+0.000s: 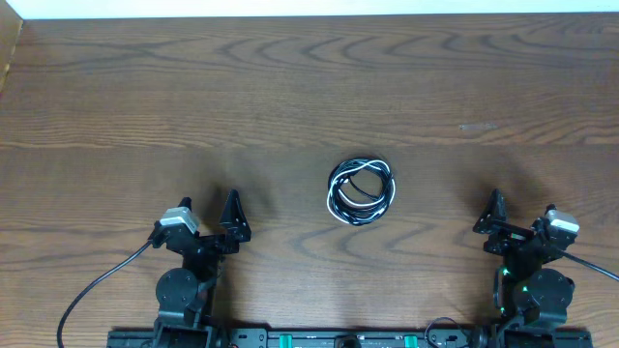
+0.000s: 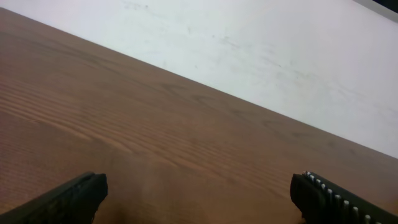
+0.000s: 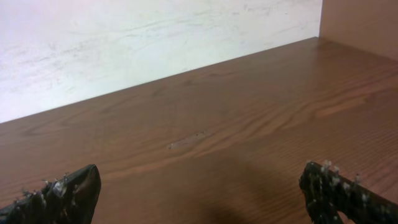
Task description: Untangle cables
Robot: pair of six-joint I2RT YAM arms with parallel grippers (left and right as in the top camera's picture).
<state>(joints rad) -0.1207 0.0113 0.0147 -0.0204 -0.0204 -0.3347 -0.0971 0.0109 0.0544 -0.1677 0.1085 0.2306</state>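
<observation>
Cables [image 1: 361, 190] in tangled coil, mid desk [image 1: 290, 87]. Left end effector [image 2: 200, 183] & right end effector [image 3: 200, 171] both released, empty, well apart from coil.

One brown wood-grain table [image 1: 309, 87] carries one coiled bundle of thin cables [image 1: 361, 190]. Black strands and white ones are wound together in it, and the number of separate cords cannot be told. Two black robot arms [image 1: 182, 285] stand at the near edge, which makes two grippers: the left gripper [image 1: 208, 205] and the right gripper [image 1: 522, 208]. Each has two fingers [image 1: 233, 215], four fingers in all.
</observation>
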